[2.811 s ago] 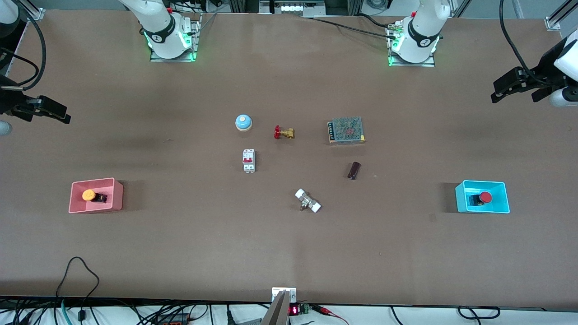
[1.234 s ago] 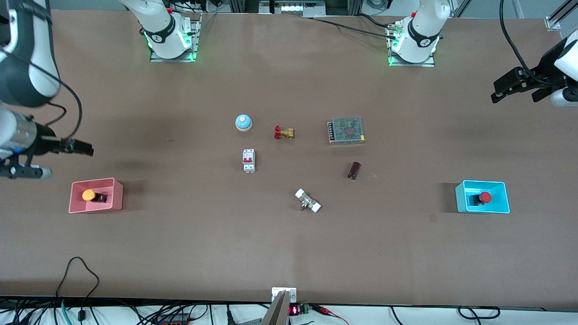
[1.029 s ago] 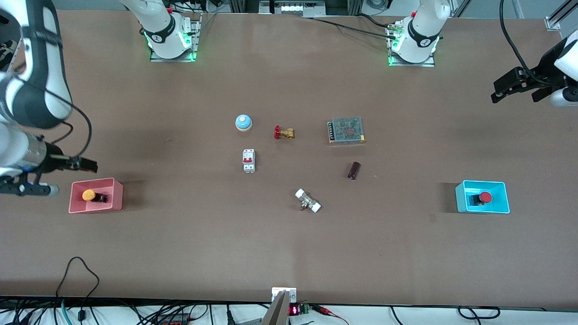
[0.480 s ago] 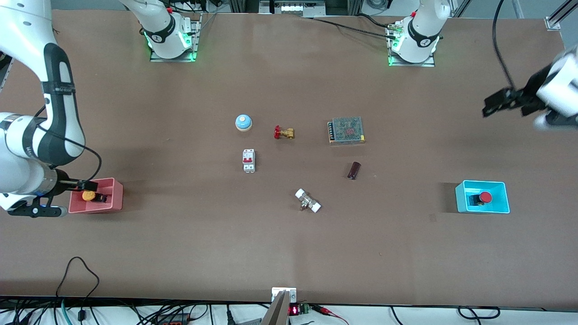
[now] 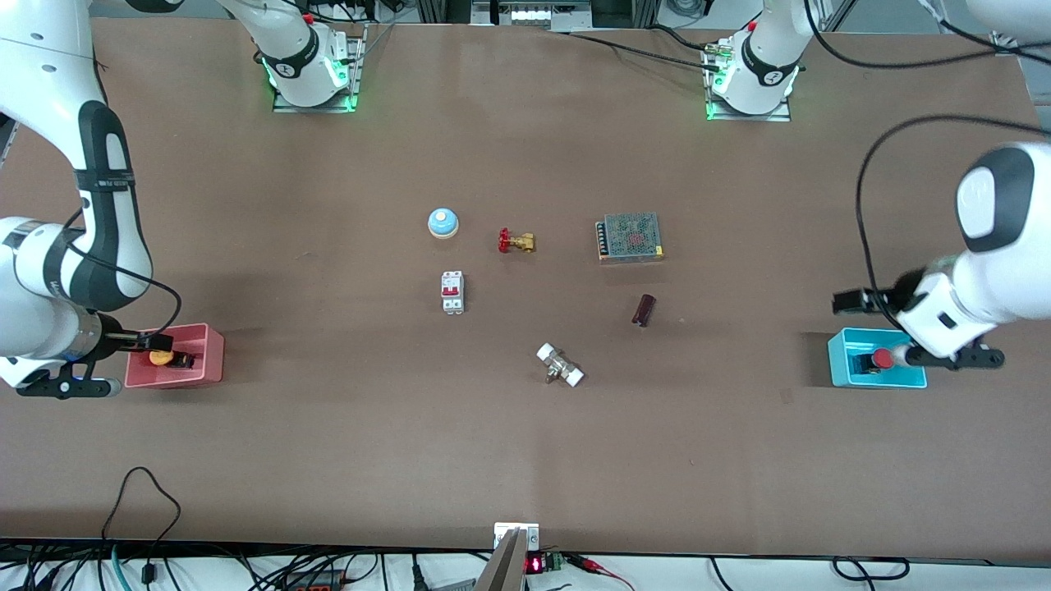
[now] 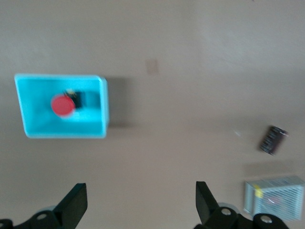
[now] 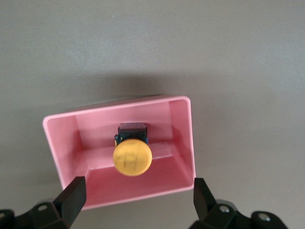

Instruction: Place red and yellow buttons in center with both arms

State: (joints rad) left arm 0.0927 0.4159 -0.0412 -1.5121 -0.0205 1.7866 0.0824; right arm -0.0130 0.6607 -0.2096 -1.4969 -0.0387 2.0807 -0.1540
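**Buttons lying in their bins, a gripper over each**

Buttons rest on their sides, one per bin, well apart at the two ends of the plain matte brown tabletop (image 5: pixel 525 460). The pink rectangular plastic bin (image 5: pixel 209 361) at the right arm's end holds the orange-yellow-capped push-button (image 5: pixel 161 357); its black body lies along the bin floor, pointing toward the table's middle. The right gripper (image 7: pixel 138 200) hangs over this bin, jaws spread wide. The cyan rectangular plastic bin (image 5: pixel 846 369) at the left arm's end holds the red-capped push-button (image 5: pixel 882 359), its black body also toward the middle. The left gripper (image 6: pixel 140 205) is over the table just beside that bin, jaws wide.

Cluttering the centre: a grey mesh-topped metal box (image 5: pixel 630 237), a white circuit breaker (image 5: pixel 452 292), a blue-and-white dome bell (image 5: pixel 442 222), a white-ended metal fitting (image 5: pixel 560 366), a brass valve with red handle (image 5: pixel 516 241), a dark brown cylinder (image 5: pixel 644 310).
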